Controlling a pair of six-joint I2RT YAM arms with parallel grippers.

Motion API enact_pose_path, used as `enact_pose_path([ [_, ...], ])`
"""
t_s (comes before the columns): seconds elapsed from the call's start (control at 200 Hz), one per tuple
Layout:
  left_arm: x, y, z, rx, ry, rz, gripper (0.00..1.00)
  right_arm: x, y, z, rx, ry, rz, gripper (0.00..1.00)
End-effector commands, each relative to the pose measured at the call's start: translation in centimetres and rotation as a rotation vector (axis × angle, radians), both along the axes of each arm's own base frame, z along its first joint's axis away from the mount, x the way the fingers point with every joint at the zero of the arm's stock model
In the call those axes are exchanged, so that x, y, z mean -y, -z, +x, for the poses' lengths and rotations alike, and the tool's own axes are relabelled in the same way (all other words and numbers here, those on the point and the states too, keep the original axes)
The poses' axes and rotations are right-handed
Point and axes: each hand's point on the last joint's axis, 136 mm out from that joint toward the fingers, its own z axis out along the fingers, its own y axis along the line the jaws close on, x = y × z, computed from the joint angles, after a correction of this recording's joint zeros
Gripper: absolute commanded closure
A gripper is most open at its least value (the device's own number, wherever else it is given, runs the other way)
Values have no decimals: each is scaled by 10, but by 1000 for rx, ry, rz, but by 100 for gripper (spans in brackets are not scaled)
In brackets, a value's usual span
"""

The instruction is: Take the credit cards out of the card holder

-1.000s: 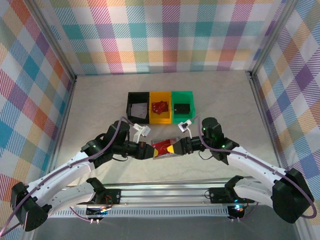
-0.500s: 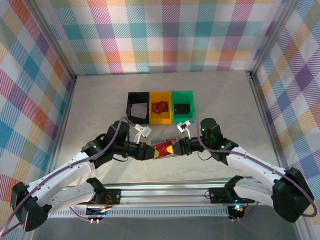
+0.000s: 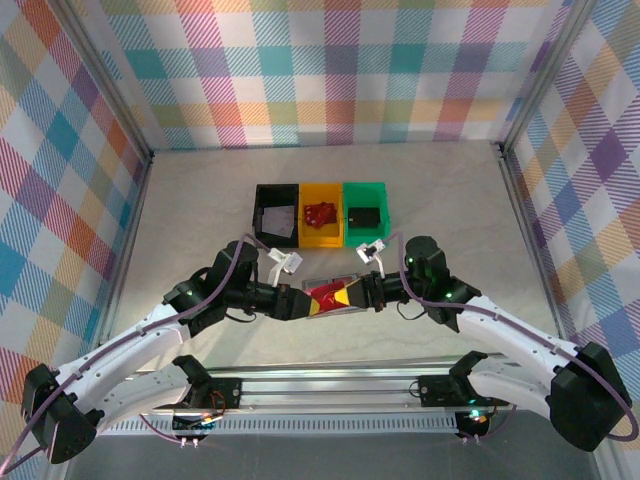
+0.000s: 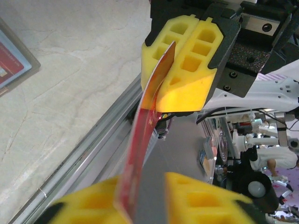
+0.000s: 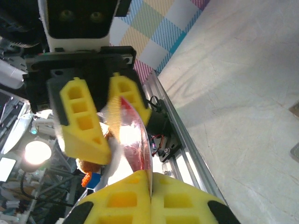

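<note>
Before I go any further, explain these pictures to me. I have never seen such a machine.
This is a robot with two arms bolted at the near edge of a table. One picture looks down from above and behind the arms. The other two come from a camera on each wrist, so that arm's own yellow fingers show at the bottom. At the back stand a black bin, a yellow bin and a green bin. Between the arms, the right gripper is shut on a red card, held off the table. The left gripper faces it, its fingers apart around the card's other end. The grey card holder lies on the table beside them.
</note>
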Motion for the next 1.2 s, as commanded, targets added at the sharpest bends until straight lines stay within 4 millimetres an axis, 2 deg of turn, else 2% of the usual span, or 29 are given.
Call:
enact_pose_path([
  [0.0, 0, -16, -1, 55, 17, -42, 50, -1, -11, 0, 47, -2, 20, 100],
  [0.065, -4, -15, -1, 57, 4, -7, 31, 0, -11, 1, 53, 12, 14, 100],
  [0.1, -6, -17, 0, 69, -3, 6, 25, 0, -12, 2, 56, 22, 10, 100],
  [0.235, -21, -28, 10, 159, -50, 126, 13, 5, -12, 15, 71, 104, -27, 100],
  [0.395, -64, -42, 46, 317, -237, 355, 0, 13, -18, 43, 59, 213, -77, 100],
  [0.575, -111, -49, 83, 452, -483, 503, 0, 14, -8, 90, -42, 307, -193, 100],
  [0.83, -155, -26, 107, 516, -706, 664, 0, 7, 12, 146, -108, 400, -400, 100],
  [0.99, -167, -17, 108, 514, -756, 703, 0, 0, 29, 182, -128, 437, -482, 100],
  [1.195, -176, -16, 109, 530, -789, 737, 0, -5, 57, 232, -190, 488, -591, 100],
])
